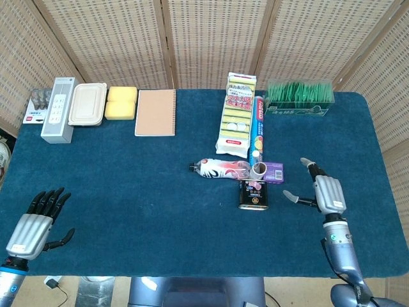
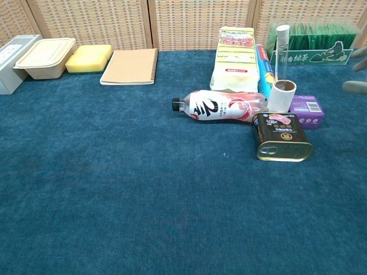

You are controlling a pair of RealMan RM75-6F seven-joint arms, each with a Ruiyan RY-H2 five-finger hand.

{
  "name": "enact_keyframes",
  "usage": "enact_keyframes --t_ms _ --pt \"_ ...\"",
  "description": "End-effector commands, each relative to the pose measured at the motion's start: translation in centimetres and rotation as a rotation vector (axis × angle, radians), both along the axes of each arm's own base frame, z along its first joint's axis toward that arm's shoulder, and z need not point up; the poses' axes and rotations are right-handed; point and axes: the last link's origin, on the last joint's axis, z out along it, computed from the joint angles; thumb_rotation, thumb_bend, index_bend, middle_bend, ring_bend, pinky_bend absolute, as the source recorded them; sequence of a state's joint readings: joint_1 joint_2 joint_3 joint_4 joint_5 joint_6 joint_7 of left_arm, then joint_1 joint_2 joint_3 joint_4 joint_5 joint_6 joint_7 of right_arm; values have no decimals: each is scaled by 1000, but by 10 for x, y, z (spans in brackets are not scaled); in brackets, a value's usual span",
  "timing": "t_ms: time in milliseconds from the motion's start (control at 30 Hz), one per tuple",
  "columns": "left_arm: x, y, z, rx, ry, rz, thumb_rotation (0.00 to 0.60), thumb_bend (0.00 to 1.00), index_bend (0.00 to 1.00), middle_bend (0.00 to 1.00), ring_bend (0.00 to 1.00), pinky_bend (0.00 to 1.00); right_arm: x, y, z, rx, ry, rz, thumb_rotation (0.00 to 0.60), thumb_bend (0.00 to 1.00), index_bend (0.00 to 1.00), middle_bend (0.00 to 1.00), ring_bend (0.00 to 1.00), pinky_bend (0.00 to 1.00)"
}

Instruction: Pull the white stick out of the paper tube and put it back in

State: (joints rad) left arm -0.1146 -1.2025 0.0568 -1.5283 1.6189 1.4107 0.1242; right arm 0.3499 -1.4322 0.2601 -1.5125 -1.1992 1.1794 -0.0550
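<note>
Head view is showing the left hand [image 1: 29, 228] being held over the near left corner of the table [image 1: 128, 192], fingers spread and grasping nothing. Toward the middle right of the table, the paper tube [image 2: 282, 95] is seen standing upright, touching the purple box [image 2: 307, 107] and just behind the tin [image 2: 282, 136], and the white stick [image 2: 281, 54] is being carried in it, rising straight out of its mouth. Nothing of the task is judged as done: the stick is not yet pulled. The right hand [image 1: 323, 193] is being held right of the tube, apart from it, released and empty, so reaching, grasping, pulling and reinserting are all remaining.
</note>
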Motion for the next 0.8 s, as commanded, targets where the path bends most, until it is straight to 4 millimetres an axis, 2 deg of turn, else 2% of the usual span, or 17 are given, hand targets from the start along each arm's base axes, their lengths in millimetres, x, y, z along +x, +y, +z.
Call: enact_keyframes --t_ms 33,400,800 --pt "0 0 0 -4 -1 -1 339 314 7 0 0 35 15 -14 -11 14 -11 1 224 129 121 222 318 491" --pt "1 1 -2 -20 4 -3 337 314 7 0 0 35 41 -31 -26 21 -6 13 227 129 141 275 376 525" --pt "1 0 -5 -34 14 -6 339 314 8 0 0 35 58 -39 -32 15 10 18 234 138 173 328 436 546"
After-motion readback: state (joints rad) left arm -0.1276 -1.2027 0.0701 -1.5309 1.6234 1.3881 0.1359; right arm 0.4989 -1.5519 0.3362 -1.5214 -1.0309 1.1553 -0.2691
